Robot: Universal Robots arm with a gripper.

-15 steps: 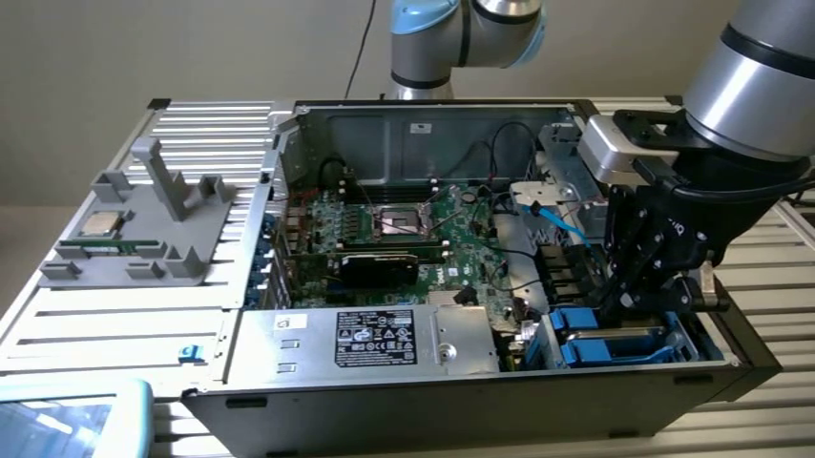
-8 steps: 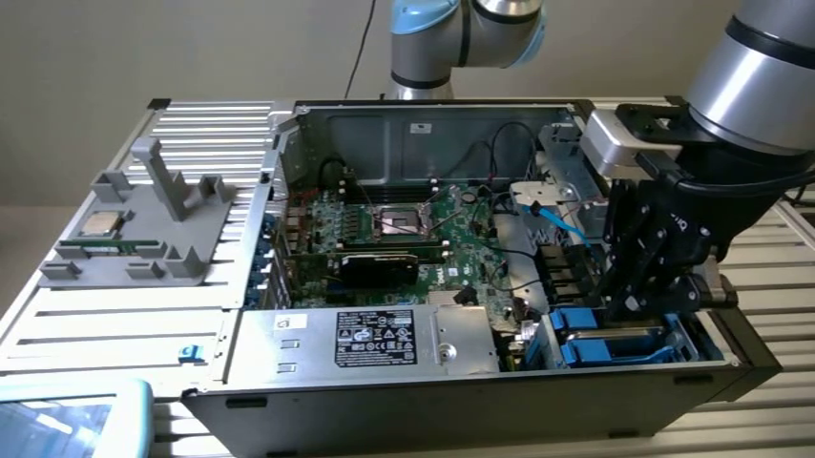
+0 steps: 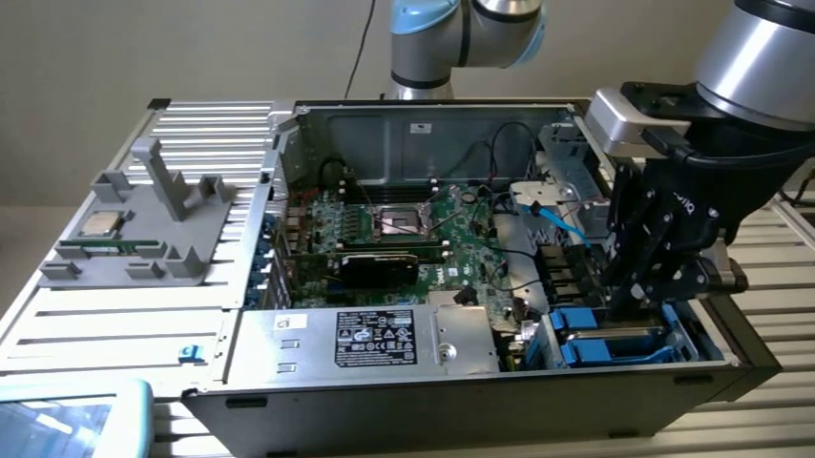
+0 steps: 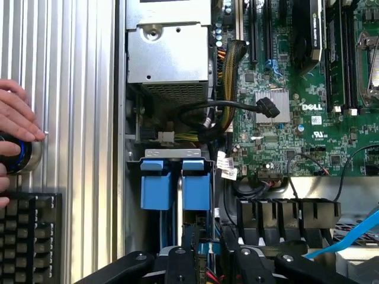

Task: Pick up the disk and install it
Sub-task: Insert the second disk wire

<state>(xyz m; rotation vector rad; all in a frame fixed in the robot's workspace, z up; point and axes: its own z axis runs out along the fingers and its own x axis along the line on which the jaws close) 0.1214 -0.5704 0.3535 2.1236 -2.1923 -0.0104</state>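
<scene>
Exterior view: I've got an open computer case on a ribbed metal table, plain beige wall behind. My gripper hangs low over the drive bay at the case's corner on the exterior view's right — fingers parted, clasping nothing that I can see. The disk sits in that bay in its blue carrier, standing on edge. In the wrist view I count two blue carrier tabs side by side (a hand rests on the table nearby).

Open computer case, green motherboard, grey fixture, keyboard
</scene>
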